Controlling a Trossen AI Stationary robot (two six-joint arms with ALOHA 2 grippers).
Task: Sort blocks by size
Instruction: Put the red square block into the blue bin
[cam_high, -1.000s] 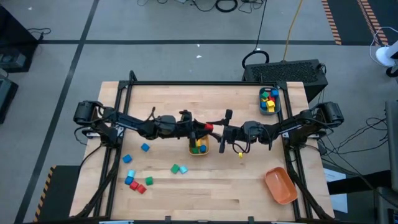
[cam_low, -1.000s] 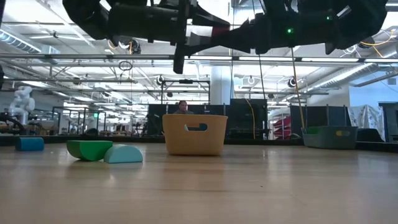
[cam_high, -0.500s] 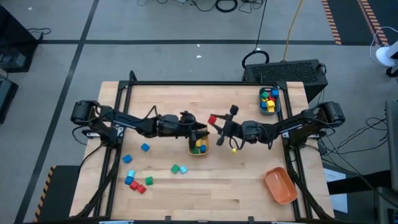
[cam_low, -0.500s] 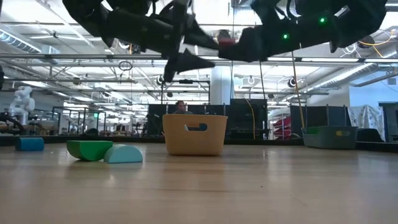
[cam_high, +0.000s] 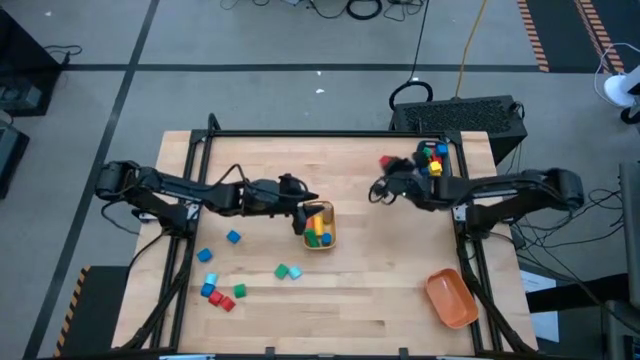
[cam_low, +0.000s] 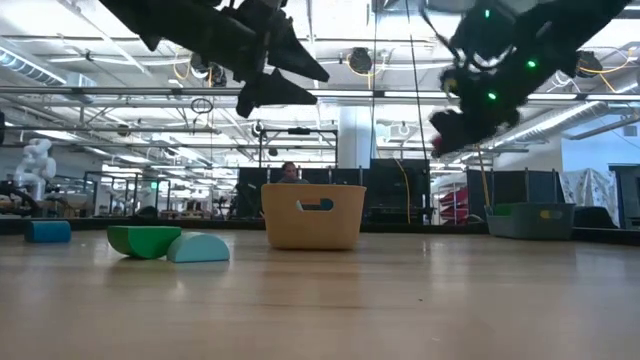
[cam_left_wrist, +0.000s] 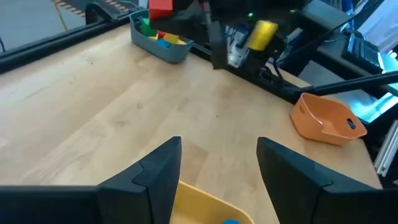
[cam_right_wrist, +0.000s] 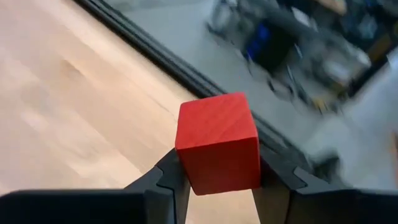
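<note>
Above the far right part of the pale butcher-block table (cam_high: 380, 290), the right gripper (cam_right_wrist: 219, 180) pinches a red cube (cam_right_wrist: 218, 143) between its two dark fingers (cam_right_wrist: 169, 180); the cube has flat matte faces, crisp edges and a faint wood grain. From overhead the same cube shows just beside the grey-teal bin (cam_high: 432, 163), a small rectangular tray at the table's far right edge holding red, yellow, blue and green blocks.

Near the table's middle, the left gripper (cam_left_wrist: 217, 165) hangs over the rim of the yellow bin (cam_high: 319, 226), its angular, matte black fingers (cam_left_wrist: 158, 171) spread apart with nothing between them. That bin is a smooth-walled plastic tub with rounded corners and a slot handle, and it holds a few green, blue, red and yellow blocks.

Toward the table's near left, more blocks lie loose on the wood: a green cube (cam_high: 282, 271) touching a cyan one (cam_high: 294, 272), two blue cubes (cam_high: 233, 237) well apart from each other, and a tight cluster of red, blue and green pieces (cam_high: 222, 294). An orange bin (cam_high: 451, 297), shallow, glossy and rounded like a scoop, sits at the near right corner.

At table height, the green piece looks rounded underneath and the cyan one rounded on top.
</note>
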